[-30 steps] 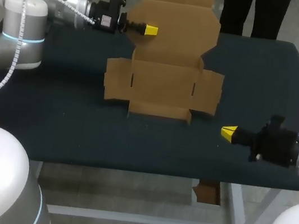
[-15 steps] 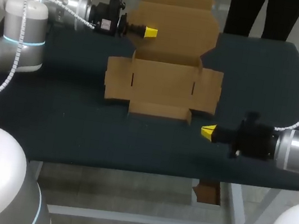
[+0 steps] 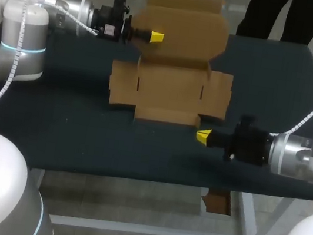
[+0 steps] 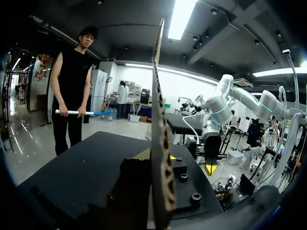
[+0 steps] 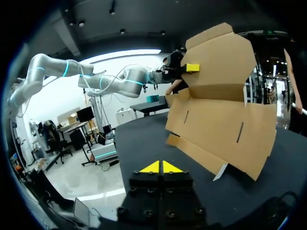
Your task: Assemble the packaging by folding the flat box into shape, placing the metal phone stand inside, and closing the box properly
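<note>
Cardboard box (image 3: 170,90) is laid unfolded at the middle of the table (image 3: 72,122), its far flap raised and pinched edge-on by the left gripper (image 3: 155,36). The right gripper (image 3: 202,135), tips pressed together, is held just off the box's near right corner.

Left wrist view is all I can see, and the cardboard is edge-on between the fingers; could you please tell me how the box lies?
Observer: The head view shows the box unfolded, its base and side flaps lying on the table, with only the rear lid panel held up by the left gripper.
Operator: Thank you. Where is the other gripper?
Observer: The right gripper is low over the table by the box's near right corner, apart from the cardboard.
Operator: Is it holding anything?
Observer: No; the right wrist view shows its yellow tips shut together with nothing between them.
</note>
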You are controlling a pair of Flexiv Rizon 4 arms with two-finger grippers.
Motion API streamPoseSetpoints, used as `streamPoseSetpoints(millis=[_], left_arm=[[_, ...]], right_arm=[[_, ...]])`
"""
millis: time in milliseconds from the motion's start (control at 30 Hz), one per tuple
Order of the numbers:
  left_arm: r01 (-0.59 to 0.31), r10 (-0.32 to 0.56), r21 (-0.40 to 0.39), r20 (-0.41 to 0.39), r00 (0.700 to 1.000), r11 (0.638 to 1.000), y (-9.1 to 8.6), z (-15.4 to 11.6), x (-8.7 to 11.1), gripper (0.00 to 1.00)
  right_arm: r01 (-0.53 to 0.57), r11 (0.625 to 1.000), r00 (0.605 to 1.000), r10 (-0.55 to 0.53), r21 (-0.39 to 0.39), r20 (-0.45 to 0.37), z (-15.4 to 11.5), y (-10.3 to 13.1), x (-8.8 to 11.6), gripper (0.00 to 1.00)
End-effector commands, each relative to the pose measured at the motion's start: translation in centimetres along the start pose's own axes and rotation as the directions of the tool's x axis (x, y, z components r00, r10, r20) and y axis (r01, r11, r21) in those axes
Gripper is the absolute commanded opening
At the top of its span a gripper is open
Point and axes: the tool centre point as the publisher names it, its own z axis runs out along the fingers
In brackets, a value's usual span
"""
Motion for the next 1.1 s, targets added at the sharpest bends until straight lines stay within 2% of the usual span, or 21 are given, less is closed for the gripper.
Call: streamPoseSetpoints(millis=[33, 367, 1100], left_arm=[[-0.001, 0.001, -0.002, 0.006, 1.000, 1.000, 0.4, -0.1, 0.6, 0.00], [-0.019, 0.019, -0.019, 0.005, 1.000, 1.000, 0.5, -0.3, 2.2, 0.00], [-0.007, 0.006, -0.040, -0.034, 0.999, 0.999, 1.4, -0.7, 3.8, 0.00]], right_arm=[[-0.003, 1.000, 1.000, 0.003, -0.013, 0.009, 0.9, -0.3, -0.1, 0.00], [-0.019, 1.000, 1.000, 0.019, -0.009, 0.024, 1.5, -0.4, 0.0, 0.00], [-0.046, 0.999, 0.998, 0.046, 0.011, 0.051, 3.0, -0.8, 0.3, 0.00]])
